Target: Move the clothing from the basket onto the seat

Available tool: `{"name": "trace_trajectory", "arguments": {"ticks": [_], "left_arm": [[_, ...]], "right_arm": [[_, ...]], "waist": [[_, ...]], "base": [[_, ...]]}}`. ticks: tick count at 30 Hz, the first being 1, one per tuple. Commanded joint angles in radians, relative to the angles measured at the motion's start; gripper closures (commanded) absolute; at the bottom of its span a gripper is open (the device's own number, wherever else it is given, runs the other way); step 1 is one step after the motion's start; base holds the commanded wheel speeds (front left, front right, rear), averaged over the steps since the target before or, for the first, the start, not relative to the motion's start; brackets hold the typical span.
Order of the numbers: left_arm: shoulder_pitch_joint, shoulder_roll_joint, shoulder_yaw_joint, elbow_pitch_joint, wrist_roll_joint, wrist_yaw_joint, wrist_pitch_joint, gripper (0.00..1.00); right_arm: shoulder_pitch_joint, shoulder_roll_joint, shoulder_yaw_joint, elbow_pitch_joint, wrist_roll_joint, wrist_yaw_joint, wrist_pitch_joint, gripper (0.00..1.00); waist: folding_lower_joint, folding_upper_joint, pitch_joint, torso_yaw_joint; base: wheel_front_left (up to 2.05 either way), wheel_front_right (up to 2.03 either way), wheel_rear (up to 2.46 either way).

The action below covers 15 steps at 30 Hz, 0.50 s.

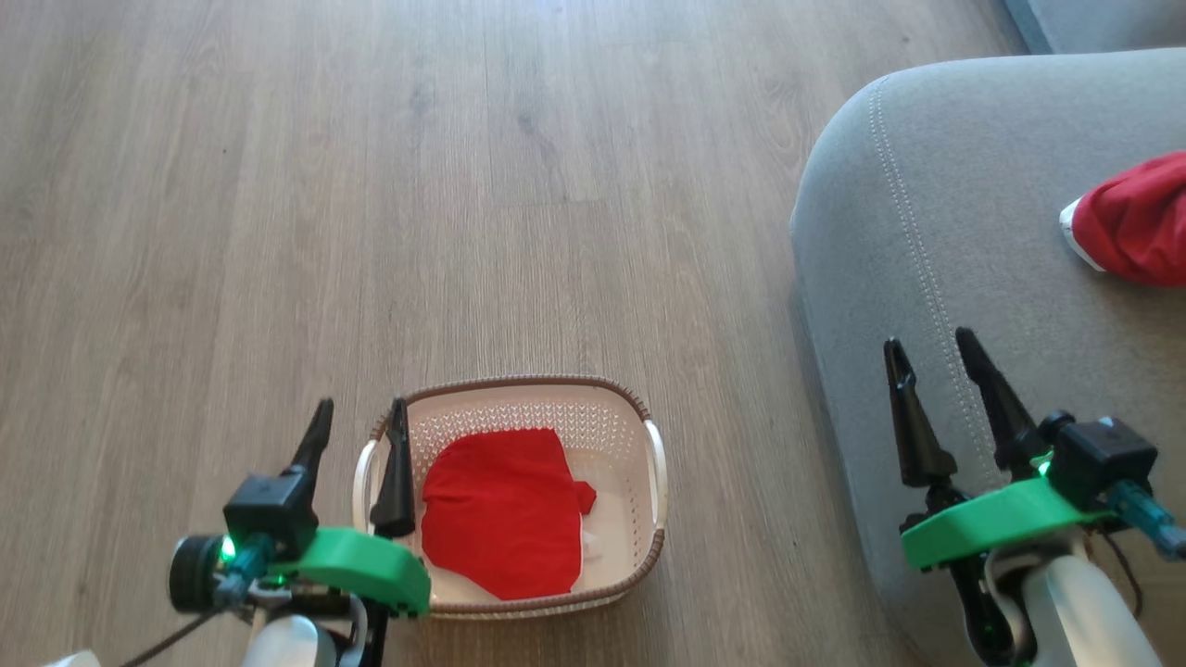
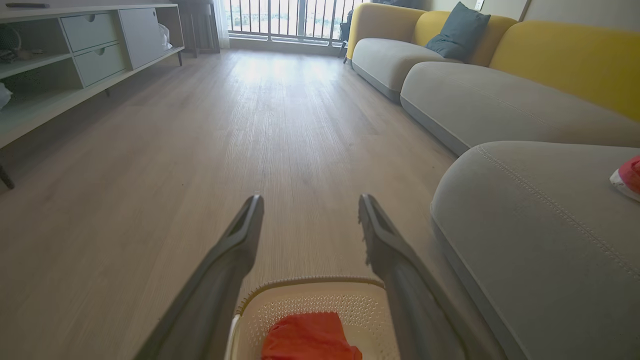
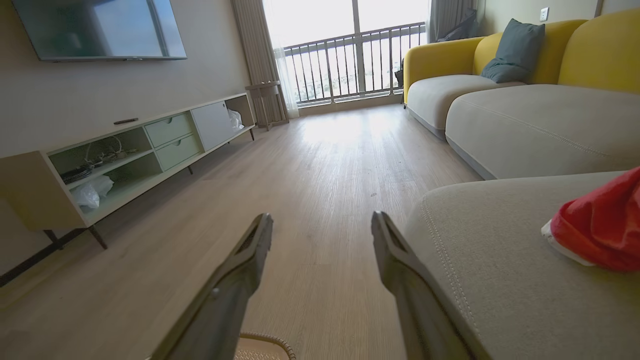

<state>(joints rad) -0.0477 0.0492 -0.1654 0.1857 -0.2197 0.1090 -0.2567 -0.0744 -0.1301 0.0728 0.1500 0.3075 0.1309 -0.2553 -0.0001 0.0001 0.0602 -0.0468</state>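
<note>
Red garment [image 1: 500, 509] in basket [image 1: 519, 381], beside left fingers [image 1: 397, 472]; right fingers [image 1: 913, 417] over seat [image 1: 973, 185]; both pairs spread, empty.

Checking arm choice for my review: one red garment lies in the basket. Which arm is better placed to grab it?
Left. The left gripper hangs open at the basket, close beside the red garment. The right gripper, also open, sits over the seat, farther from it.

Up and right of the right claw [image 1: 928, 339], the red garment [image 1: 1135, 222] on the seat [image 1: 927, 232] runs out of view, while the inner finger [image 1: 397, 482] of the left claw [image 1: 361, 405] covers part of the rim of the basket [image 1: 593, 417].
</note>
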Motion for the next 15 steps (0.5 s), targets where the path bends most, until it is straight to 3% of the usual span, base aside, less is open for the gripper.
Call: {"name": "trace_trajectory", "arguments": {"ticks": [1, 15], "left_arm": [[-0.020, 0.001, 0.025, -0.025, 0.006, 0.004, -0.005, 0.00], [-0.031, 0.001, 0.019, -0.017, 0.002, 0.004, -0.005, 0.00]], "right_arm": [[-0.014, -0.002, 0.018, -0.030, -0.010, 0.000, -0.006, 0.00], [-0.025, 0.002, 0.015, -0.032, -0.021, 0.000, -0.006, 0.00]], "waist": [[0.0001, -0.0001, -0.001, -0.002], [0.0001, -0.0001, 0.012, 0.000]], "base": [[0.00, 0.00, 0.00], [0.00, 0.00, 0.00]]}}
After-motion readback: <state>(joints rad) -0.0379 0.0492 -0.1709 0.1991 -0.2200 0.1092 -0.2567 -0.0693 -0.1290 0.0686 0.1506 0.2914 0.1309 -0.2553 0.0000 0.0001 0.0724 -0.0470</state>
